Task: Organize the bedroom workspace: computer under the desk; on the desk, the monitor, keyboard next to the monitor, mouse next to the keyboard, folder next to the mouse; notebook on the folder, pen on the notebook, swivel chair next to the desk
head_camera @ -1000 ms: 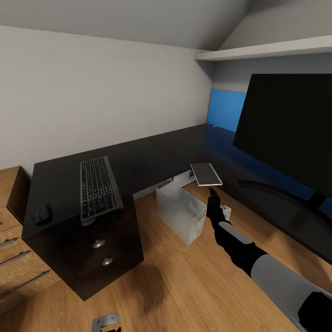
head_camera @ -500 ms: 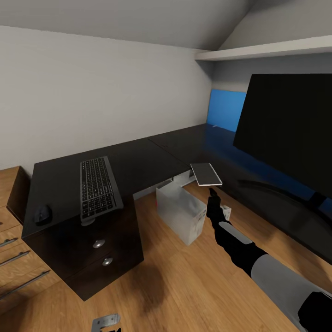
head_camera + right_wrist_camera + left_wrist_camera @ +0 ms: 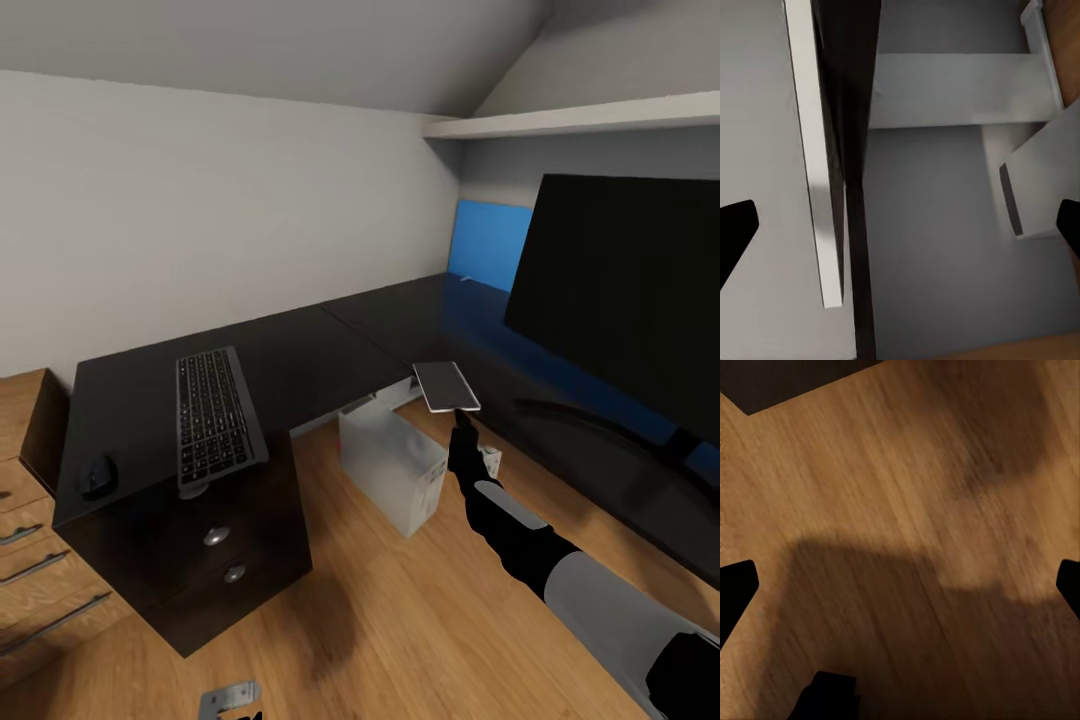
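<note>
The grey notebook [image 3: 446, 385] lies flat at the inner edge of the black desk [image 3: 310, 350]. My right gripper [image 3: 462, 420] points up just below it; in the right wrist view its fingers stand wide apart [image 3: 901, 229], open, with the notebook's pale edge [image 3: 814, 165] between them. The keyboard [image 3: 214, 415] and the mouse [image 3: 97, 476] rest on the desk's left wing, and the monitor [image 3: 630, 290] stands on the right wing. The computer [image 3: 390, 465] sits on the floor under the desk. My left gripper [image 3: 900, 585] is open over bare floor. The folder, pen and swivel chair are out of view.
A light wooden dresser [image 3: 25, 560] stands against the desk's left end. Drawers with silver knobs [image 3: 216, 537] face me under the keyboard. A blue back panel [image 3: 490, 245] rises behind the far corner, with a white shelf [image 3: 580, 112] above. Wooden floor [image 3: 400, 620] lies open in front.
The whole picture has shifted slightly downward, so the camera moved. My right arm keeps its place in the picture and the notebook sits a little closer to the fingertips.
</note>
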